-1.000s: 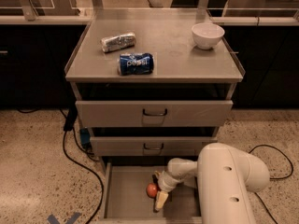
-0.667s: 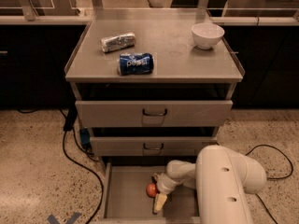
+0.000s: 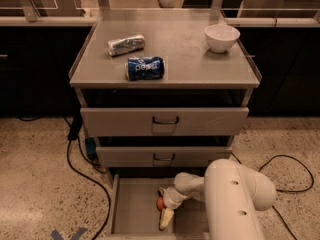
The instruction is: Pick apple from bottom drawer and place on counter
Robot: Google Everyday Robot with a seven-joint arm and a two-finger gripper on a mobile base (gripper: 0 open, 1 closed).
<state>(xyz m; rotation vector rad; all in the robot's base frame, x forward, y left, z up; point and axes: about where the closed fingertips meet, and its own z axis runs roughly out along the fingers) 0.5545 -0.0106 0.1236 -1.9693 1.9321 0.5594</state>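
The apple [image 3: 159, 203] is a small red-orange fruit on the grey floor of the open bottom drawer [image 3: 132, 209], near its middle. My gripper [image 3: 165, 213] reaches down into that drawer from the right and sits right against the apple's right side, partly covering it. The white arm [image 3: 235, 199] fills the lower right of the view and hides the drawer's right edge. The counter [image 3: 185, 54] is the flat grey-beige top of the cabinet, above the two upper drawers.
On the counter lie a blue soda can [image 3: 145, 68] on its side, a crumpled silver packet [image 3: 125, 44] and a white bowl [image 3: 222, 37] at the back right. The two upper drawers [image 3: 165, 121] stick out slightly. Black cables [image 3: 80, 164] run over the floor to the left and right.
The arm and gripper have shifted slightly left and down against the apple. The apple stays in nearly the same spot in the drawer.
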